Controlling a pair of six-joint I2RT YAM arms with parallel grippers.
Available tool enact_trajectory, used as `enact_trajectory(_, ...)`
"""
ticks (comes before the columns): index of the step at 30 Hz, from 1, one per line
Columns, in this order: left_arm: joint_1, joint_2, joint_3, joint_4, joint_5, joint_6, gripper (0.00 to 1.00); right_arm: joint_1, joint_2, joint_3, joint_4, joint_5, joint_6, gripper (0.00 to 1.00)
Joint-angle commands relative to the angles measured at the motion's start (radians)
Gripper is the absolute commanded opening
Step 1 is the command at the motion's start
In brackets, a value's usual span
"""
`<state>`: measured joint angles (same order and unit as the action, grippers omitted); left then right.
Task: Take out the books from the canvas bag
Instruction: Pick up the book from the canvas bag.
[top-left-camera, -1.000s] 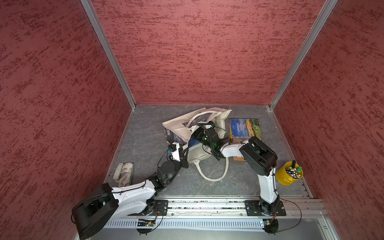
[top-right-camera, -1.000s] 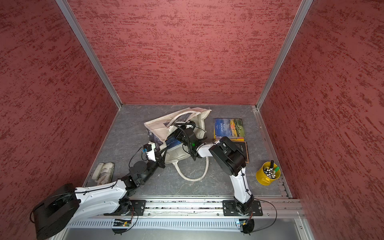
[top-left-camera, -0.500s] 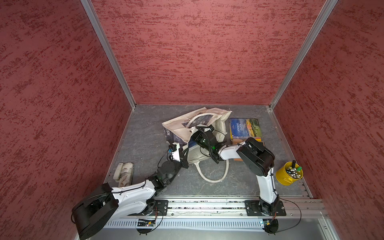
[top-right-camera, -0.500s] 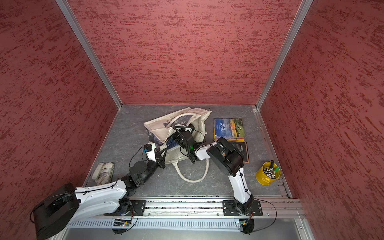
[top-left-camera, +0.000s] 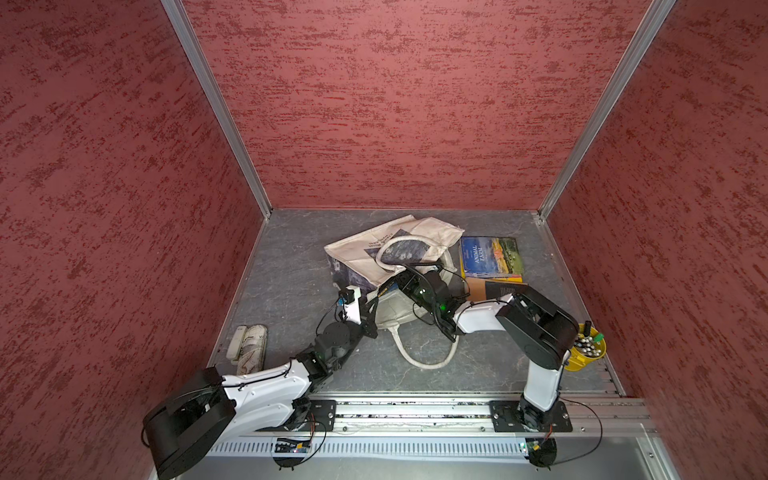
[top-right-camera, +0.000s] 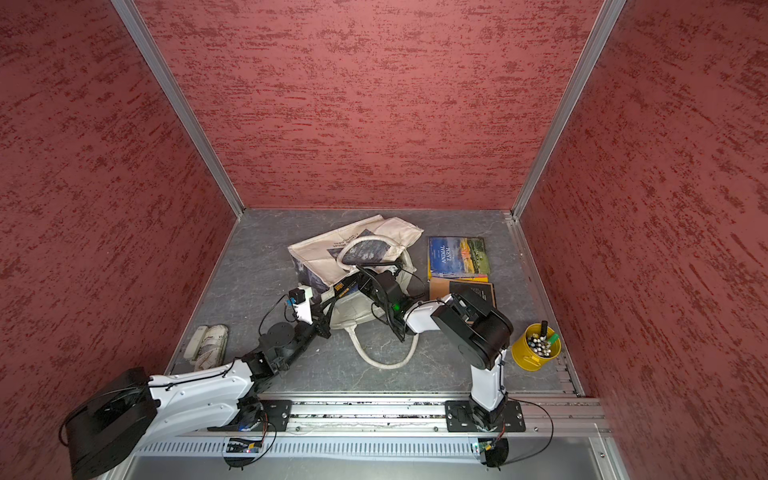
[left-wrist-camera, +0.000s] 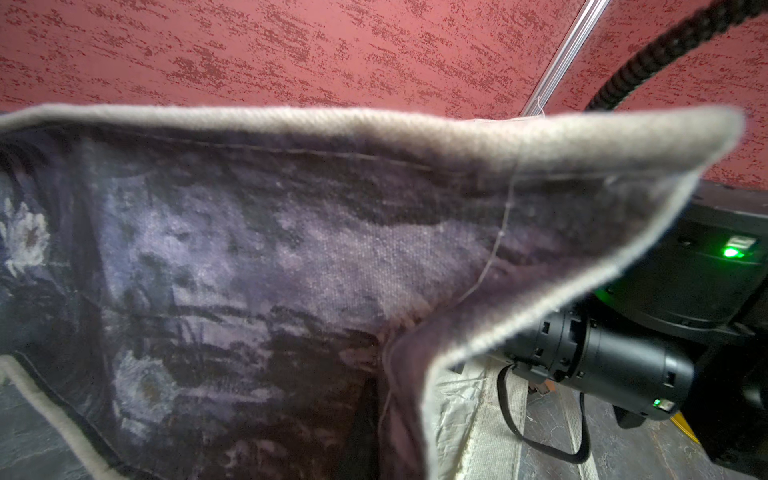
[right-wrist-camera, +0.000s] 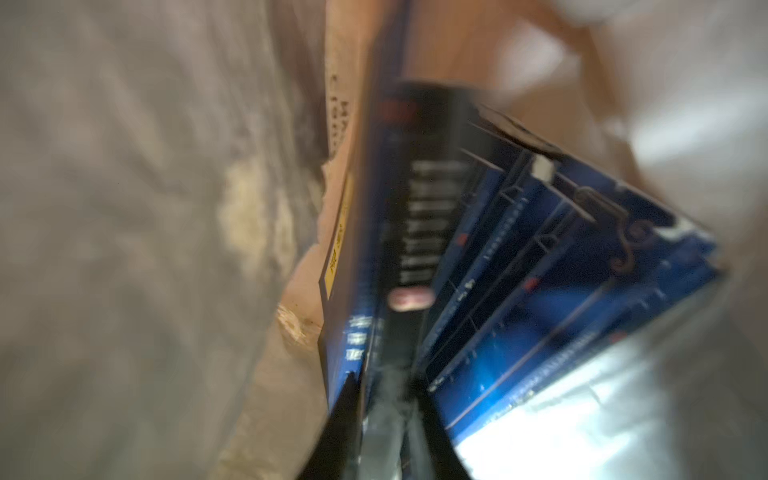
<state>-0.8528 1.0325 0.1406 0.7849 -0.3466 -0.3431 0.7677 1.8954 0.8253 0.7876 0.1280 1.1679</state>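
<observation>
1. The canvas bag (top-left-camera: 357, 253) lies on its side on the grey surface (top-left-camera: 291, 291), about midway along the back edge. Its mouth is turned toward the front edge, where my arms stand.
2. My left gripper (top-left-camera: 371, 309) is pinched tight on the bag's near rim and lifts it. I judge this props the mouth open, since limp canvas would sag over the contents.
3. My right gripper (top-left-camera: 395, 284) is inside that mouth. In the right wrist view its jaws stand narrow on either side of a dark book (right-wrist-camera: 419, 208) set on edge among blue books (right-wrist-camera: 540, 270). Blur hides whether they bite, so I cannot tell.
4. At least three are already out: a landscape-cover book (top-left-camera: 490, 255) atop a yellow-edged one and an orange-brown book (top-left-camera: 490, 289) lie flat, just beside each other, near the back right corner.
5. Canvas crowds the books on both sides, so my only clean way out is straight back toward the front edge.
6. The loop handle (top-left-camera: 424, 361) lies below that path and could snag. The yellow bucket (top-left-camera: 590, 353) crowds the front right corner, while the surface toward the left edge is barer.
</observation>
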Motion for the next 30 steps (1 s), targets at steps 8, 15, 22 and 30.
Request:
enact_trajectory(8,-0.008,-0.011,0.034,0.037,0.026,0.006,0.00,0.001,0.122,0.087,0.124,0.015,-0.006,0.33)
enact_trajectory(15,-0.007,-0.003,0.037,0.038,0.031,0.002,0.00,0.001,0.146,0.094,0.149,0.044,0.015,0.40)
enact_trajectory(22,-0.007,-0.030,0.032,0.025,0.020,0.001,0.00,0.002,0.127,0.059,0.149,0.066,0.029,0.05)
enact_trajectory(30,-0.006,-0.027,0.048,-0.015,0.010,-0.037,0.00,0.003,-0.057,-0.032,0.041,0.070,-0.091,0.00)
